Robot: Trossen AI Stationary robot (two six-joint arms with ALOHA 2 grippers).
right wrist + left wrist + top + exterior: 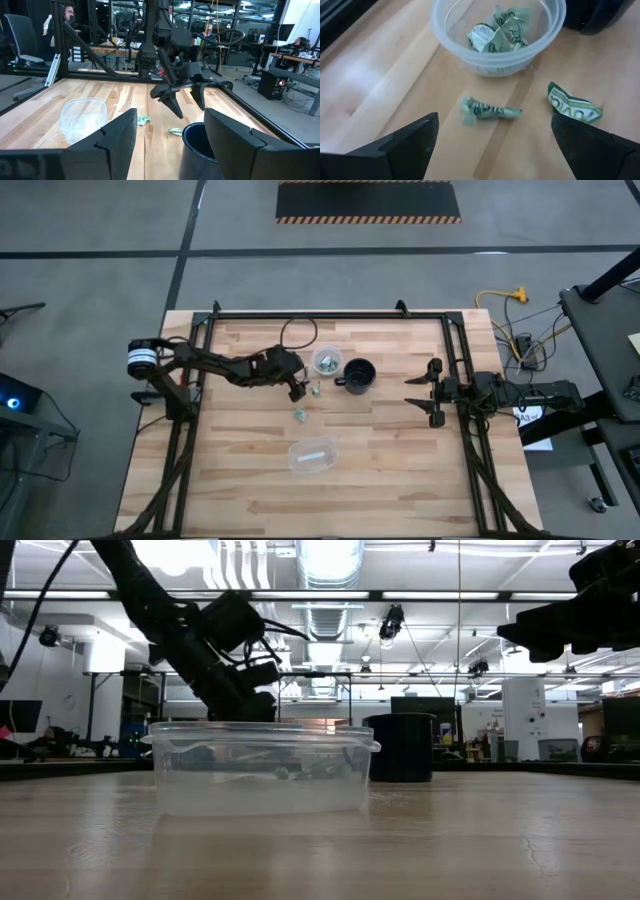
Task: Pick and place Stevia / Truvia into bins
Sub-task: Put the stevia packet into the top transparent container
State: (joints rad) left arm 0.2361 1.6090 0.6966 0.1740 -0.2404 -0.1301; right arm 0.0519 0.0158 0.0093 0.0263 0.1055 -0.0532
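High view: The left gripper (300,388) is extended over the middle of the table (400,470), fingers apart and holding nothing. The small round cup (327,361) sits just at its 1 o'clock, with green-and-white packets inside. The black mug (359,374) stands just beside the cup at 3 o'clock. One loose packet (315,389) lies on the wood at the cup's 7 o'clock, beside the gripper tips; a second loose packet (300,414) lies farther toward 6 o'clock. The oval tub (312,456) rests at 6 o'clock from the cup, well apart. The right gripper (421,392) waits at the table's 3 o'clock side, fingers apart, empty.

Low view: The oval tub (262,768) fills the foreground. The mug (400,747) stands behind it at 3 o'clock. The left arm descends behind the tub; its fingertips are hidden.

Left wrist view: The cup (497,32) holds several crumpled packets (499,34). Two packets lie on the wood outside it: a twisted one (490,109) near the cup wall and a folded one (572,105) farther aside. The left fingers (402,147) are spread, with nothing between them.

Right wrist view: The right fingers (115,137) are spread and empty. The mug (202,145) stands just ahead. The left gripper (187,102) hangs open above the two loose packets (145,120).
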